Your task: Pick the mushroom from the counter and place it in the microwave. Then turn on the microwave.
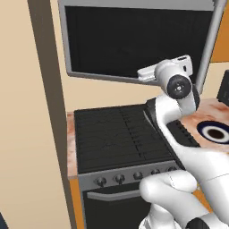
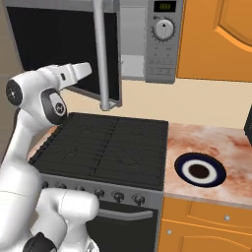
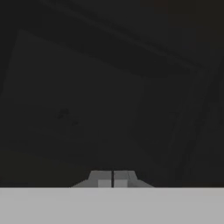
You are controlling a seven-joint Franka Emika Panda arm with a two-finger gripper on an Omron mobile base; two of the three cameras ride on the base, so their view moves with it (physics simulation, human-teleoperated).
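We're working at the microwave point(image 2: 147, 44) mounted above the black stove point(image 2: 113, 147). Its door point(image 1: 138, 40) is hanging open, dark glass swung out toward the arm, long grey handle point(image 2: 101, 54) running down at the door's free edge.

Claw point(image 3: 113, 179) is showing pinched together in the hand view, fingertips touching, nothing between them. It's facing a dark surface; we can't tell whether that's the door glass or the cavity.

Mushroom: we aren't seeing it anywhere. It isn't on the bench point(image 2: 216, 142) strip right of the stove, where only a dark-rimmed dish point(image 2: 199, 171) and a black appliance are sitting. We're judging it's probably already inside the microwave, but the door is hiding too much of the cavity to confirm.

Step in hand, as we're reading it: closing the door, then starting the unit. Doing it well:
- pushing with the closed claw on the door's outer face near the handle side, far from the hinge, for leverage
- following the door's arc, not driving straight in
- keeping the wrist clear of the handle tube
- pushing till the door is sitting flush before going to the panel

Writing: the panel is carrying a small green-digit display point(image 2: 165, 6) over a round knob point(image 2: 164, 29) with tick marks; digits are too small to read. No brand visible.
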